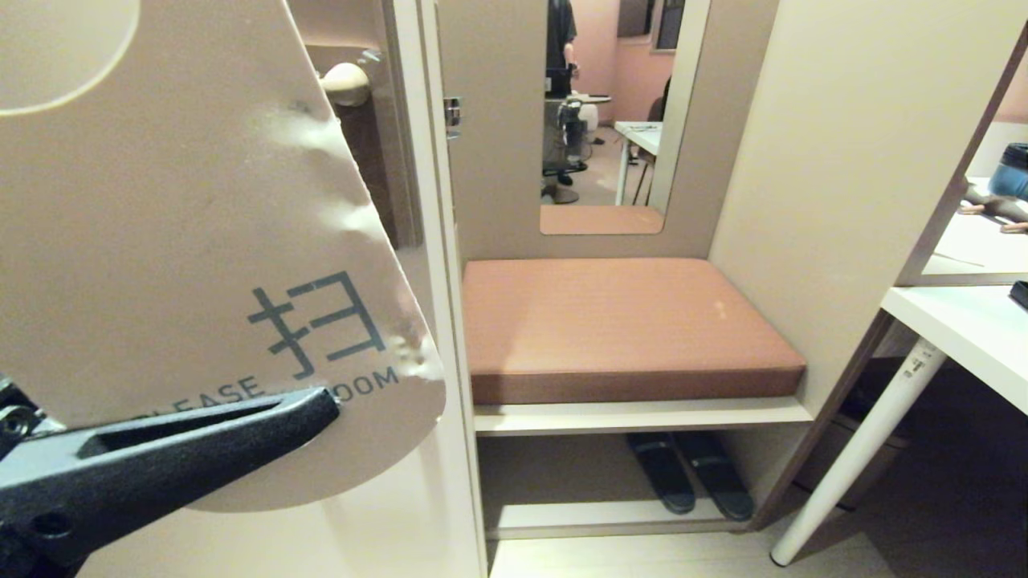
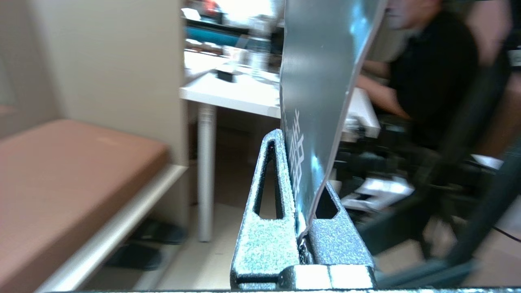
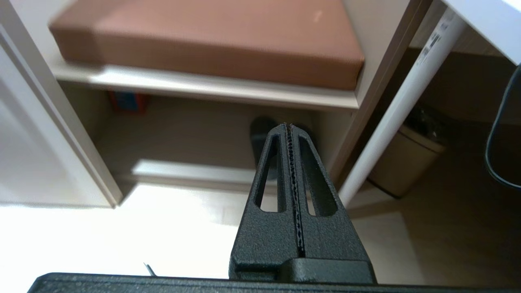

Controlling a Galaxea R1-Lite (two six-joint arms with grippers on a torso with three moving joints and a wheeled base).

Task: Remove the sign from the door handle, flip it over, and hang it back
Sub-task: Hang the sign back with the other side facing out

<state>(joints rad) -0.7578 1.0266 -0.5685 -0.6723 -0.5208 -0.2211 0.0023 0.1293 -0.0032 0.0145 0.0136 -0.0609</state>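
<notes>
The sign [image 1: 185, 225] fills the left of the head view, close to the camera, its white face with "PLEASE … ROOM" toward me and its oval hole at the top corner. My left gripper [image 1: 321, 409] is shut on the sign's lower end. The left wrist view shows the sign's blue-grey face [image 2: 321, 81] rising from between that gripper's [image 2: 303, 162] fingers. Behind the sign, only the rounded elbow of the door handle [image 1: 345, 83] shows, apart from the card. My right gripper [image 3: 288, 126] is shut on nothing, low down and pointing at the shelf under the bench.
Right of the door frame [image 1: 438, 281] is a bench with a brown cushion [image 1: 626, 321], dark slippers [image 1: 691, 474] beneath it and a mirror [image 1: 610, 112] above. A white table [image 1: 964, 329] stands at the right. A person [image 2: 431, 73] sits at it. A bin [image 3: 403, 162] stands below.
</notes>
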